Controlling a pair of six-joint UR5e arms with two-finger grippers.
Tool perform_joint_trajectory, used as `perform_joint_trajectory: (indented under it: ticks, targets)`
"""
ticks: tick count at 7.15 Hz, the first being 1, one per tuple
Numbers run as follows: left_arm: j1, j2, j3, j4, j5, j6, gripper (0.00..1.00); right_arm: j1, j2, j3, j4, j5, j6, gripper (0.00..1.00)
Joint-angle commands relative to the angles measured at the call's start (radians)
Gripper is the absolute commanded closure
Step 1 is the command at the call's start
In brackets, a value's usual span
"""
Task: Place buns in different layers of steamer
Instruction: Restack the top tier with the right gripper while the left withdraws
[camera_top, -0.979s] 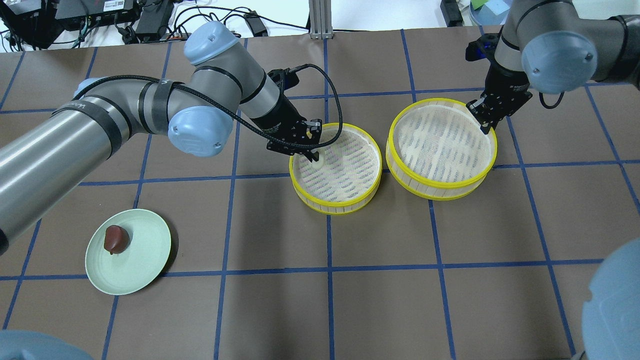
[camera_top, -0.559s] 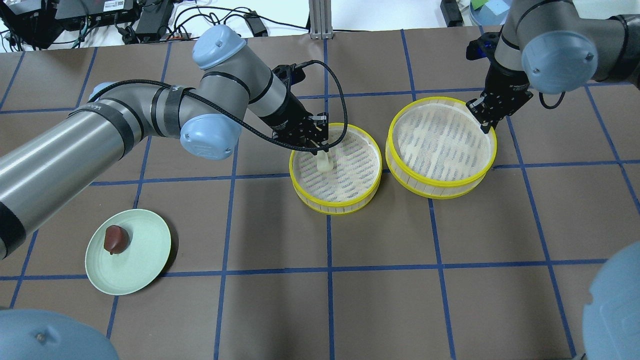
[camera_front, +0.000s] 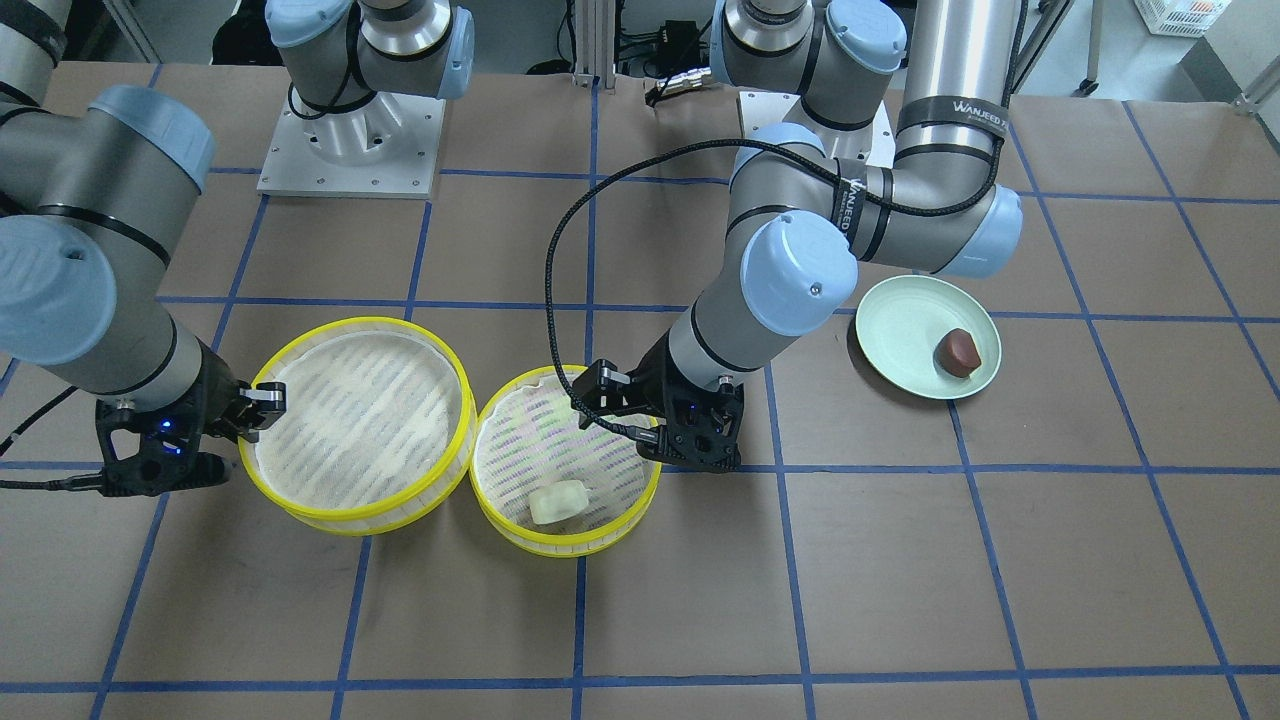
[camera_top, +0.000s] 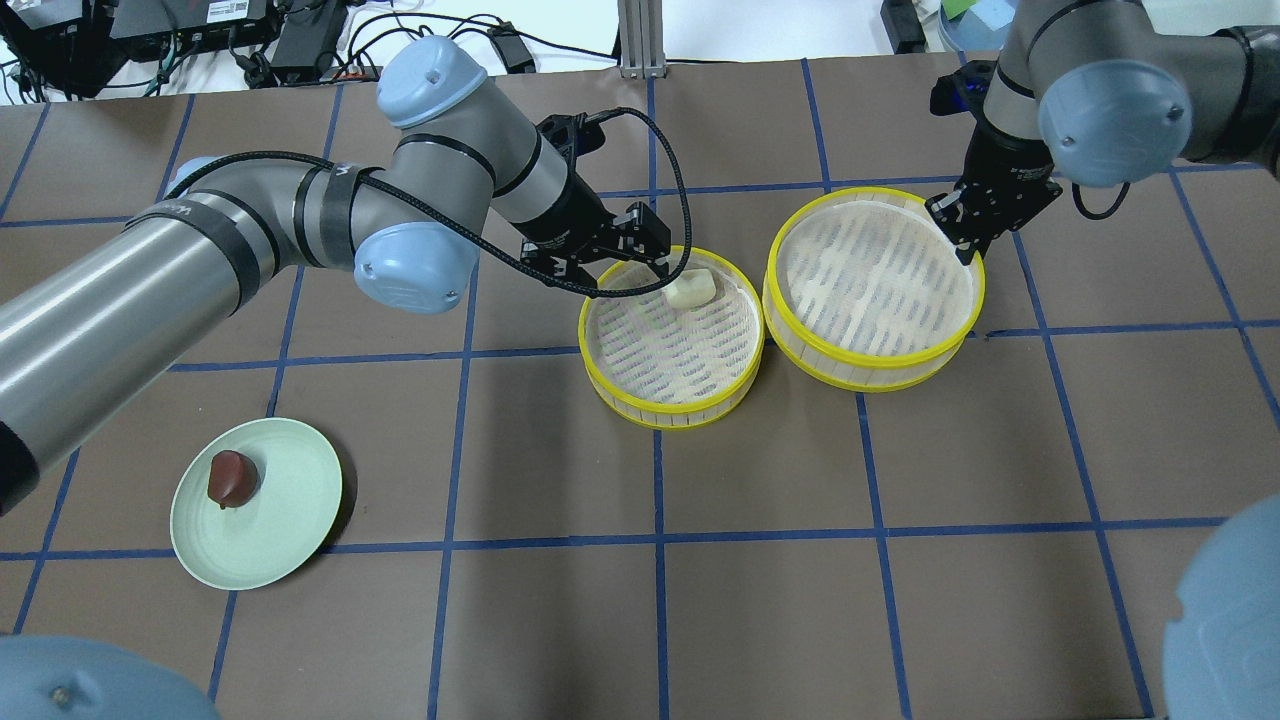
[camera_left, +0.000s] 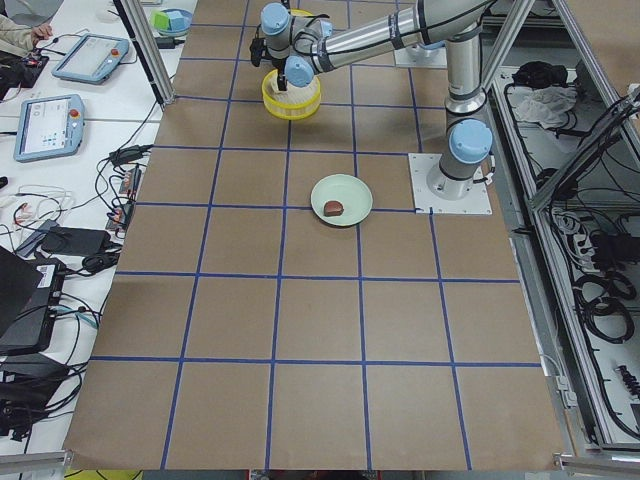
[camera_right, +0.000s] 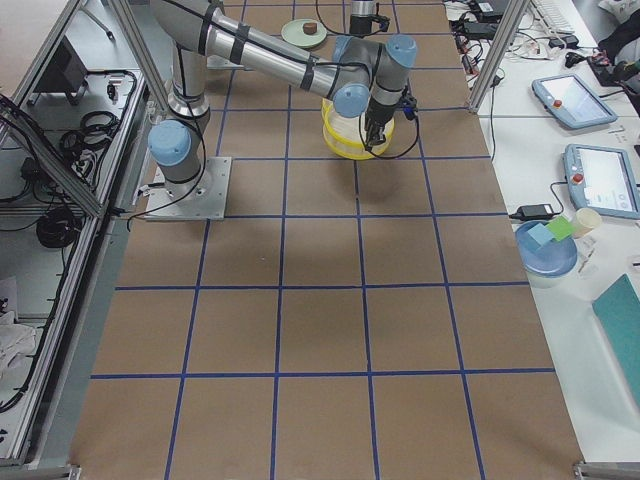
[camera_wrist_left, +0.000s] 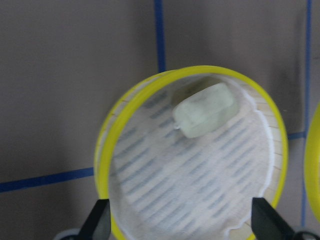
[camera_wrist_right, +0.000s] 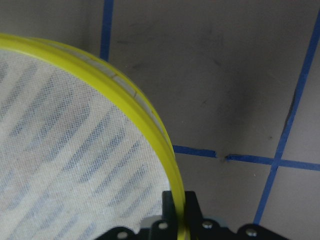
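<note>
Brown tabletop (camera_top: 800, 600): blocky cream bun (camera_top: 691, 289) in yellow-rimmed tray (camera_top: 670, 417), left pincer (camera_wrist_left: 180, 215) released, right pincer (camera_top: 967, 250) clamping other tray (camera_top: 870, 383).

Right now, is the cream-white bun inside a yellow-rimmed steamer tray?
Inside. The cream-white bun rests on mesh within the yellow-rimmed steamer tray.

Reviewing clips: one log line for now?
left gripper open | cream bun in yellow-rimmed mesh tray | right gripper shut on second yellow-rimmed tray
</note>
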Motion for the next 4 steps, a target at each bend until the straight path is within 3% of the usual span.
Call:
perform_joint_trajectory:
  ticks: [1, 3, 4]
  targets:
    - [0.071, 0.035, 0.001, -0.091, 0.146, 0.009, 0.0, 0.098, -0.004, -0.015, -0.001, 0.003, 0.181, 1.0]
    - [0.175, 0.094, -0.006, -0.213, 0.252, 0.048, 0.0, 0.214, 0.001, -0.032, -0.004, 0.009, 0.373, 1.0]
    - [0.235, 0.117, -0.012, -0.264, 0.253, 0.057, 0.0, 0.258, 0.004, -0.032, -0.02, 0.014, 0.441, 1.0]
